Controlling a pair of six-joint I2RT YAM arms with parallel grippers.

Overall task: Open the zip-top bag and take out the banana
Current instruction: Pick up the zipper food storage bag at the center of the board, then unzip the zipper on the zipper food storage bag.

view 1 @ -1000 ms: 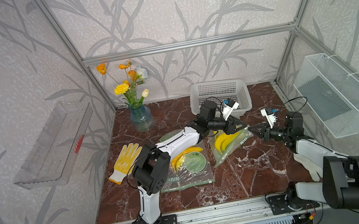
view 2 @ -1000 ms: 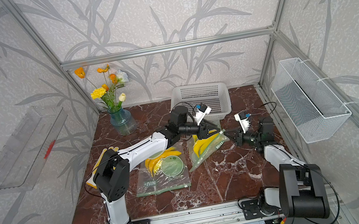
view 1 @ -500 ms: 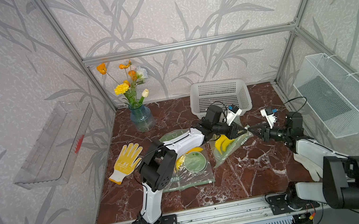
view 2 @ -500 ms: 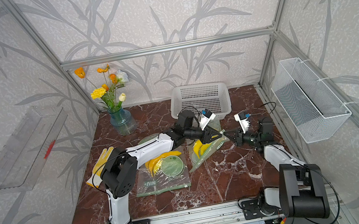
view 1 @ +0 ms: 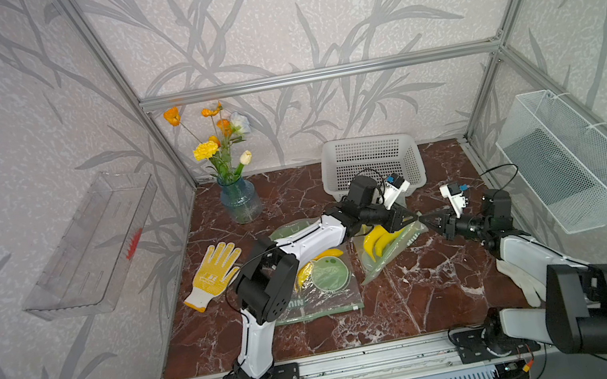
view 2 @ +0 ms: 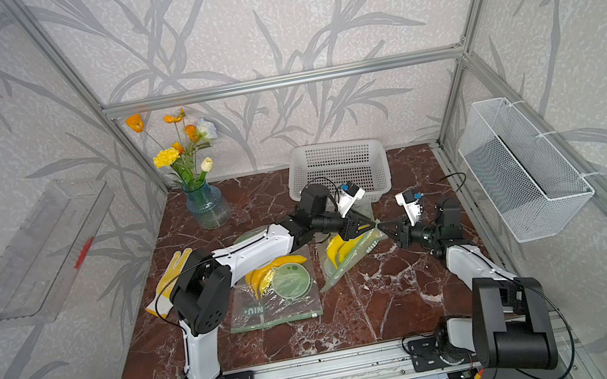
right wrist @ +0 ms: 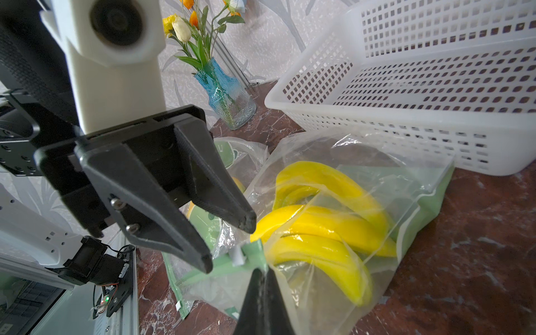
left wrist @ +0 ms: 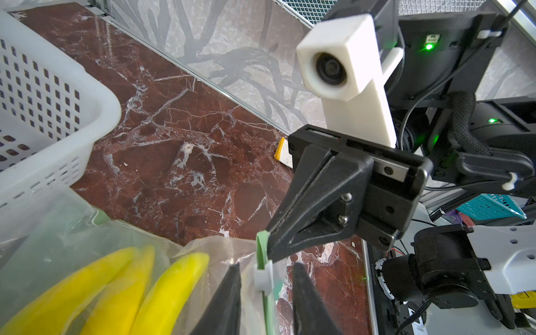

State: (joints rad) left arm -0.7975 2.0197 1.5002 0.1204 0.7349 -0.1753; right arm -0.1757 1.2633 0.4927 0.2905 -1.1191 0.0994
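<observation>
We pinch the zip-top bag by its green rim with the right gripper; the left gripper sits spread astride the slider (banana inside).

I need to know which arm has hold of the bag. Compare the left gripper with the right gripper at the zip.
The left gripper has its jaws apart; the right gripper has them shut. The left gripper straddles the white slider without visibly squeezing it; the right gripper pinches the green zip strip of the zip-top bag. Both are black, pointed, and meet at the same bag corner beside the bananas.
</observation>
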